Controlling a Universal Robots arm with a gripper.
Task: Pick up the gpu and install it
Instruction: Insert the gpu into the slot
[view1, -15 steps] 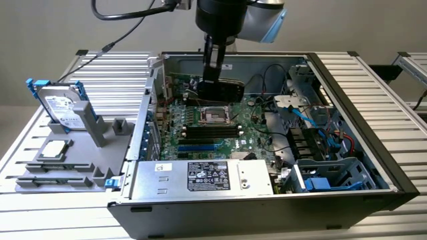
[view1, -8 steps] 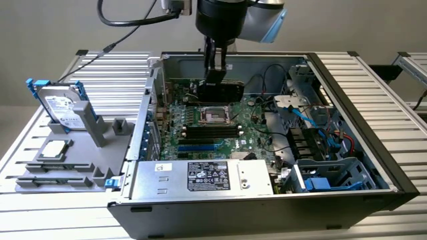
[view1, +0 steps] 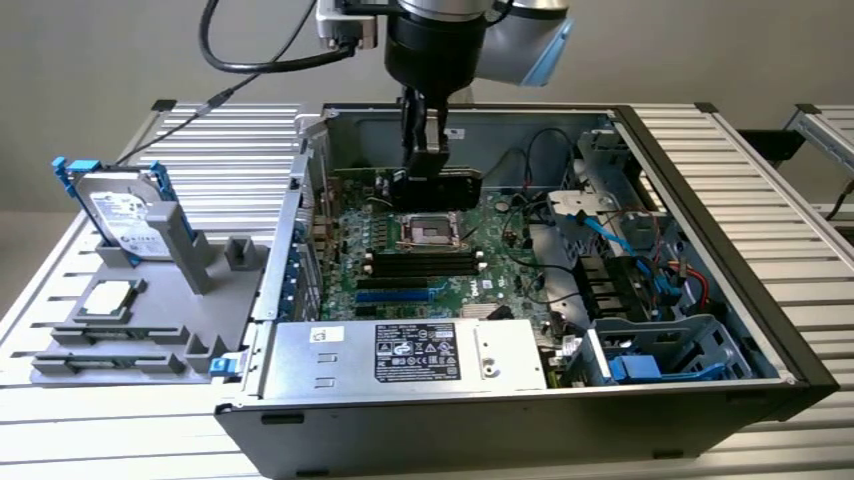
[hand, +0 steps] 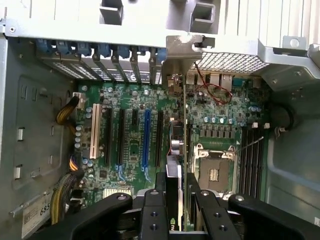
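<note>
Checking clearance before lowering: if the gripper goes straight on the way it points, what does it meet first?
Probably the motherboard, beside the CPU socket: the gpu held in the gripper would touch it first, though depth is unclear.

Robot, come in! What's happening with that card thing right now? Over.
Gripper shut on graphics card. Card on edge over the motherboard, inside the case. Processor socket close beside it; spot under the card hidden.

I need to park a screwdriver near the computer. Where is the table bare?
Bare slatted table lies at the exterior view's right of the case, and behind the grey fixture at its left. Crowded: the fixture with the hard drive, and inside the case, where the claw holds the gpu.
</note>
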